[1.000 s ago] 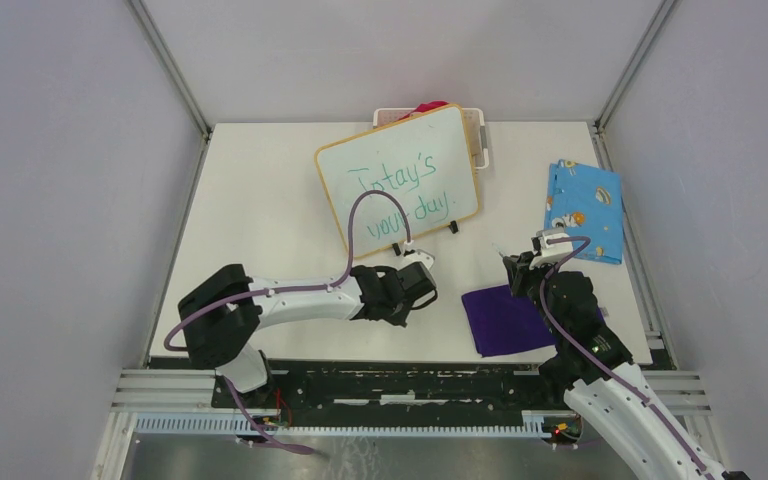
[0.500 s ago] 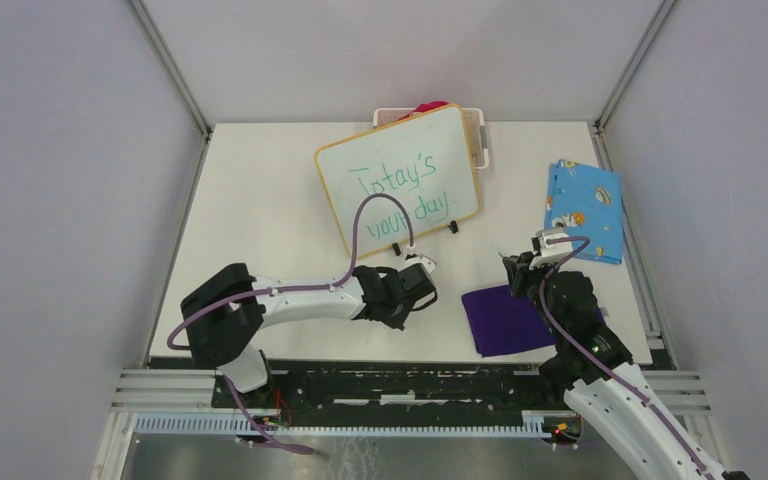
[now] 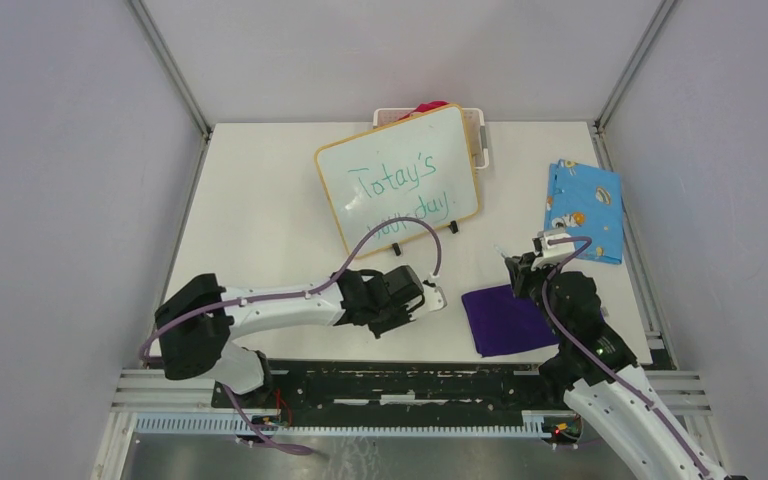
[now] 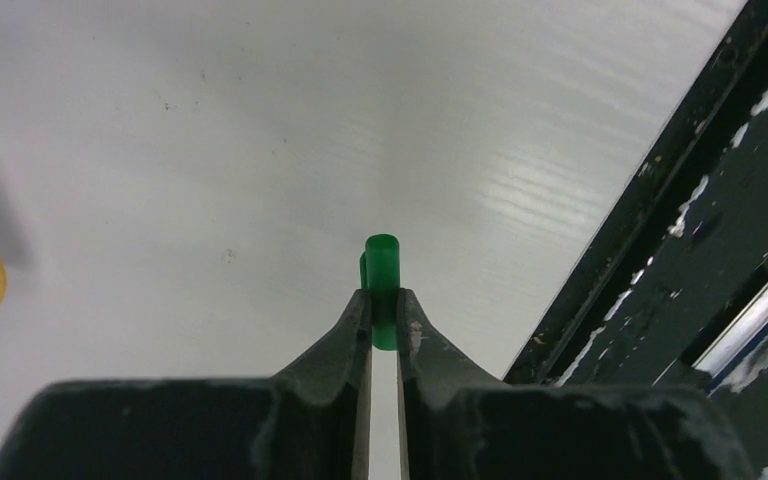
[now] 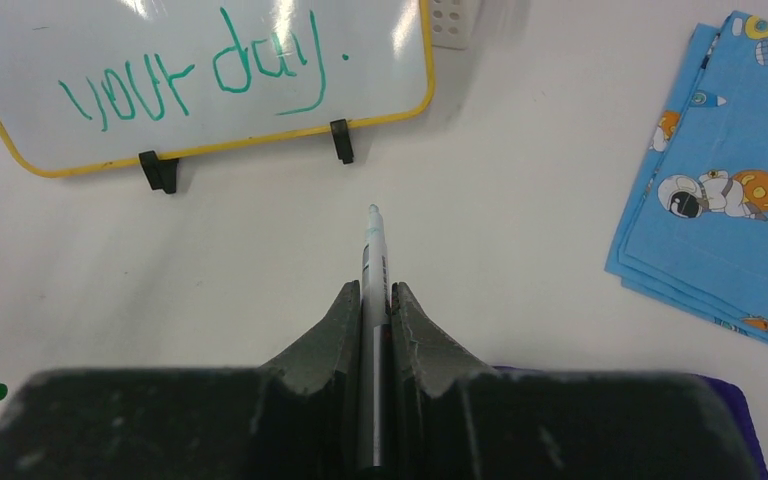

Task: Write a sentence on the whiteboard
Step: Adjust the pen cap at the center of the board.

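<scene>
Left pincer (image 4: 383, 303): clenched on a green marker cap (image 4: 383, 262), low over the white surface (image 3: 260, 210), lower centre of the top view.
Right pincer (image 5: 375, 292): clenched on a marker pen (image 5: 371, 240), tip pointing toward the whiteboard (image 3: 400, 178).
Whiteboard: upper centre of the top view, standing on black feet (image 5: 158, 170).
The sentence (image 3: 398, 192): green, two lines, "Totay's your day."
Purple cloth (image 3: 505, 318): partly under the right arm.
Blue printed cloth (image 3: 584, 208): right side.
White basket (image 3: 478, 135): behind the board.

The left arm (image 3: 280, 305) and right arm (image 3: 622, 402) had white shells, black joints and a looping purple cable (image 3: 400, 224) each, while the left gripper (image 4: 383, 296) and right gripper (image 5: 375, 291) ended in dark, scuffed, tapering jaws.
</scene>
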